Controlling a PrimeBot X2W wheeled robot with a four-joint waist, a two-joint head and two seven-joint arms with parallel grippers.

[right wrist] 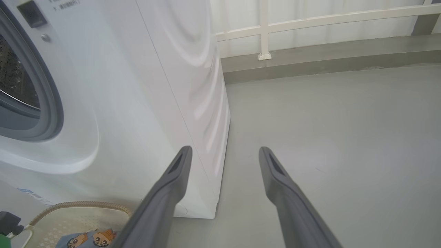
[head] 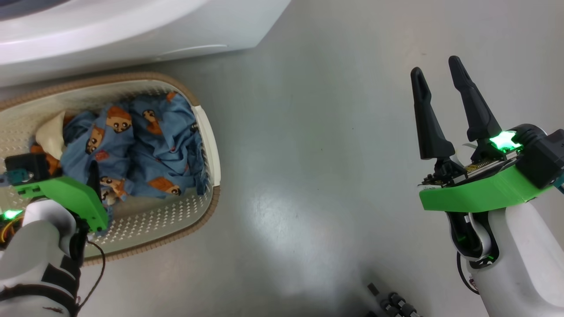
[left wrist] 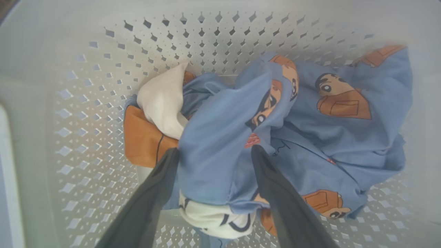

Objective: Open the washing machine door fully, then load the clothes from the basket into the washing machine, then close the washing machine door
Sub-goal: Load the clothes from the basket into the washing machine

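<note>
The cream basket (head: 207, 145) with a brown rim stands on the floor in front of the white washing machine (head: 132, 31). The clothes (head: 141, 145), light blue with orange-brown bears plus cream and orange parts, lie bunched inside it. My left gripper (head: 94, 169) reaches down into the basket. In the left wrist view it (left wrist: 215, 151) is open, its fingers either side of a raised blue fold of the clothes (left wrist: 327, 137). My right gripper (head: 440, 83) hangs open and empty over bare floor. The steel drum (right wrist: 13, 79) shows uncovered behind its grey gasket. The washing machine door is out of view.
The machine's white side panel (right wrist: 193, 86) runs back toward a white railing (right wrist: 265, 31) and a low grey kerb. Grey floor spreads to the right of the basket (right wrist: 79, 210). Dark parts of my base (head: 392, 304) show at the bottom of the head view.
</note>
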